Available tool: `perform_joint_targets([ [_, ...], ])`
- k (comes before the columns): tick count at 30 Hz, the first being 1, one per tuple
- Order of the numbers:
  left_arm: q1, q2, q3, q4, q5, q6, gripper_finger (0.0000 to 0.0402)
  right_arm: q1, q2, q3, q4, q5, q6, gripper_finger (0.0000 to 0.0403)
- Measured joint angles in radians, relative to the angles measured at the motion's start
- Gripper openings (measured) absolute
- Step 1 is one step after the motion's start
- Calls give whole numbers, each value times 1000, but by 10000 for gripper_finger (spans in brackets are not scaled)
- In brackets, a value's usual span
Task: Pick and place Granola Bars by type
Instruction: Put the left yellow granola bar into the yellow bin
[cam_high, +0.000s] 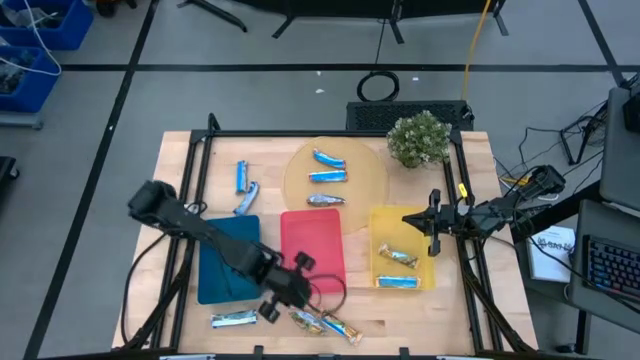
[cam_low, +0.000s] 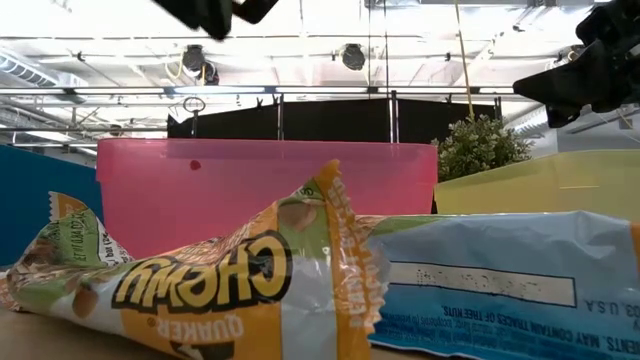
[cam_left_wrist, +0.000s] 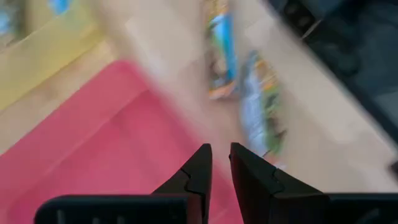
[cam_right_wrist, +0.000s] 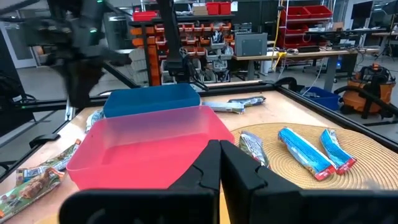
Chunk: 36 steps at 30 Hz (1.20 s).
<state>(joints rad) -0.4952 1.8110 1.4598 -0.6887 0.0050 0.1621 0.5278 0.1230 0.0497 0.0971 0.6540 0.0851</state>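
Observation:
Several granola bars show in the high view. Three lie on the round tan disc (cam_high: 335, 178), two bright blue (cam_high: 328, 158) and one silver-blue (cam_high: 324, 200). Two more lie on the table at far left (cam_high: 243, 187), and two in the yellow tray (cam_high: 398, 270). One silver-blue bar (cam_high: 233, 319) and two brown-gold bars (cam_high: 325, 323) lie at the near edge. My left gripper (cam_high: 290, 290) (cam_left_wrist: 217, 152) hovers over the red tray's near edge (cam_left_wrist: 124, 149), open by only a narrow gap and empty. My right gripper (cam_high: 430, 228) (cam_right_wrist: 221, 149) is shut and empty, above the yellow tray's far right corner.
The blue tray (cam_high: 228, 258), red tray (cam_high: 312, 240) and yellow tray (cam_high: 420, 222) stand side by side mid-table. A potted plant (cam_high: 418, 138) stands at the far right. A dark frame (cam_high: 210, 140) borders the table. A brown-gold bar (cam_low: 200, 290) and the blue side of another fill the lower part of the low view.

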Motion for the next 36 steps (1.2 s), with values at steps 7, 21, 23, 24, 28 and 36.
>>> perform_joint_targets([
  [7, -56, 108, 93, 2, 60, -2, 63, 0, 4, 0, -1, 0, 0, 0],
  [21, -81, 292, 150, 110, 62, -33, 94, 0, 5, -1, -2, 0, 25, 0],
  [23, -79, 292, 150, 123, 64, -28, 112, 0, 5, -1, -3, 0, 37, 0],
  [24, -78, 292, 150, 122, 71, -28, 121, 0, 5, -1, -3, 0, 38, 0],
  [28, -76, 293, 150, 122, 98, -34, 149, 0, 5, -1, -3, -1, 38, 0],
  [36, -54, 365, 150, 172, 185, -30, 157, 0, 5, -1, -3, -1, 38, 0],
])
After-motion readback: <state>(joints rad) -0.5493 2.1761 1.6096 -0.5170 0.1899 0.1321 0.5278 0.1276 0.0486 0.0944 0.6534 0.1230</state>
